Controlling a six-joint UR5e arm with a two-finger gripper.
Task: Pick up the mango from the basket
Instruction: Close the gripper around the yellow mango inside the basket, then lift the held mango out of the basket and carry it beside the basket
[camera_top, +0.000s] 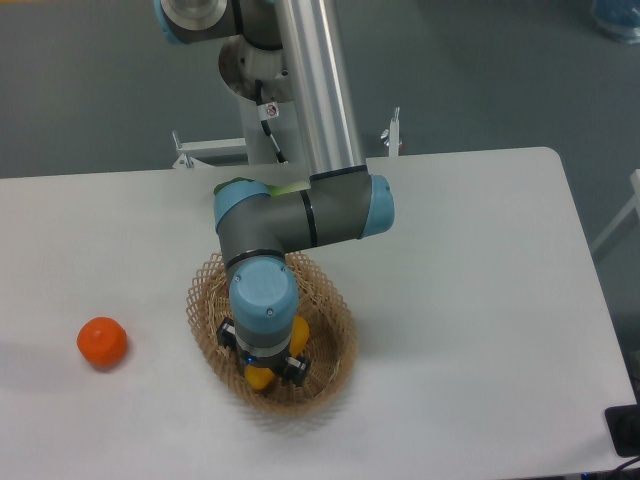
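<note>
Table (470, 300): white top filling most of the view; its near edge and left side are cut off by the frame.
Arm (310, 210): comes in from 12 o'clock, elbows over the table and points straight down into the basket, covering much of its inside.
Basket (335, 310): tan wicker oval with a lacy rim, near the table's middle; only the rim and part of the floor show around the wrist.
Gripper (262, 368): down inside the basket, seen from above beneath the blue wrist cap; dark finger parts flank the mango, but whether the jaws are open or pressing on it cannot be told.
Mango (258, 378): yellow-orange, in the basket at its 6 o'clock part, mostly hidden under the gripper.
Orange fruit (102, 342): round, on the table at 9 o'clock of the basket, well apart.
Green thing (235, 186): sliver behind the elbow at 12 o'clock, too hidden to name.
</note>
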